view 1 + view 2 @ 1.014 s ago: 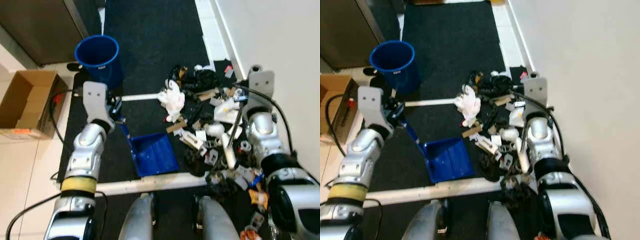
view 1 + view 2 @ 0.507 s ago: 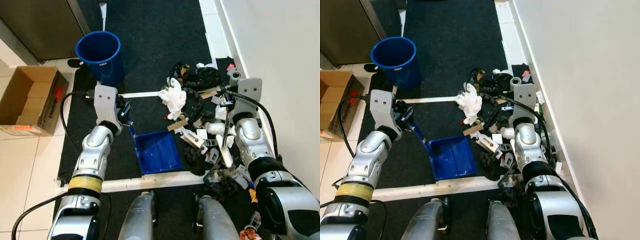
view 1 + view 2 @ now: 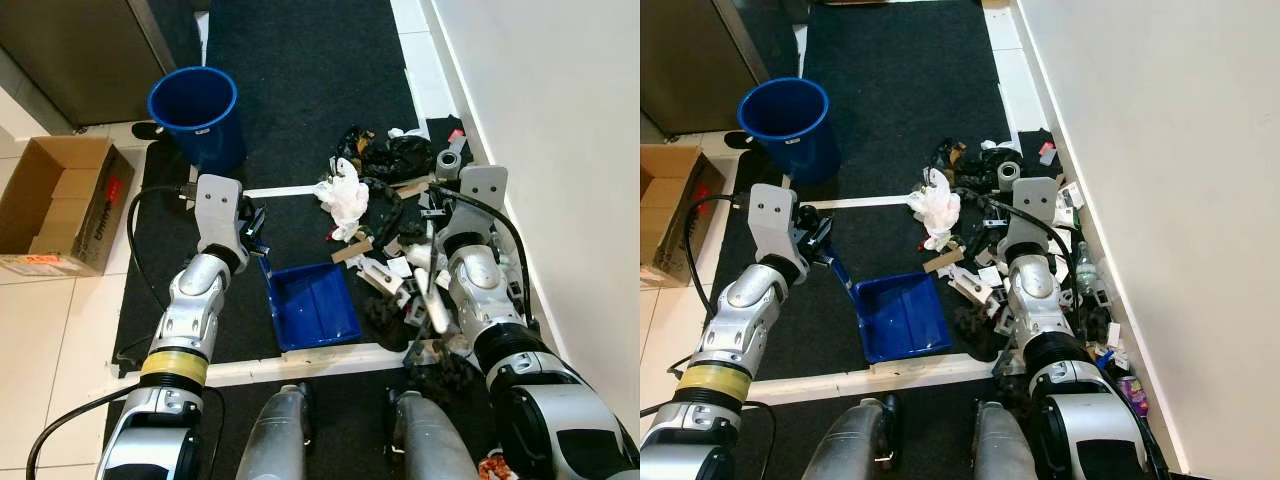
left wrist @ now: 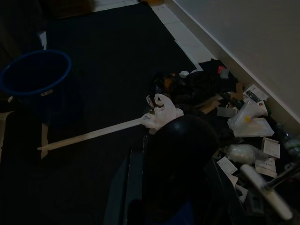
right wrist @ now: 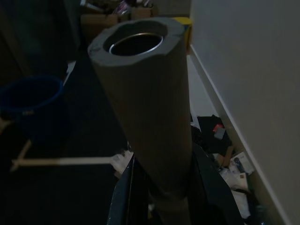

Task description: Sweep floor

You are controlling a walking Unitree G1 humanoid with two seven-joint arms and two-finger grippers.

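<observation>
Roughly by size: dark mat (image 3: 300,80) under everything, marked off by white tape strips (image 3: 300,365) front and back, probably framing the sweep zone. White wall (image 3: 560,120) on the right, pinning the litter pile (image 3: 400,215) against the baseboard: black scraps, crumpled white paper, packaging bits, so sweeping has to run away from the wall, leftward. Blue bucket (image 3: 196,112) upright at the mat's far left corner, well apart from the pile, likely the dump point. Open cardboard box (image 3: 55,205) off the mat on the tiles, out of play. Blue dustpan (image 3: 312,305) flat on the mat just left of the pile, mouth toward the litter, pan interior looking bare, so collection judged barely begun. Left gripper (image 3: 250,232) clamped on the dustpan's handle at the pan's far-left corner, holding it low and angled as a backstop; dark round handle end close to the lens in the left wrist view. Right gripper (image 5: 159,187) with fingers closed around the broom handle (image 5: 145,108), a grey tube running up past the right wrist camera; same pole (image 3: 432,290) crossing the litter beside the right forearm. Broom head not made out among the debris. Next call, judged: drag the litter left into the pan, keeping the pan lip tight to the mat.
</observation>
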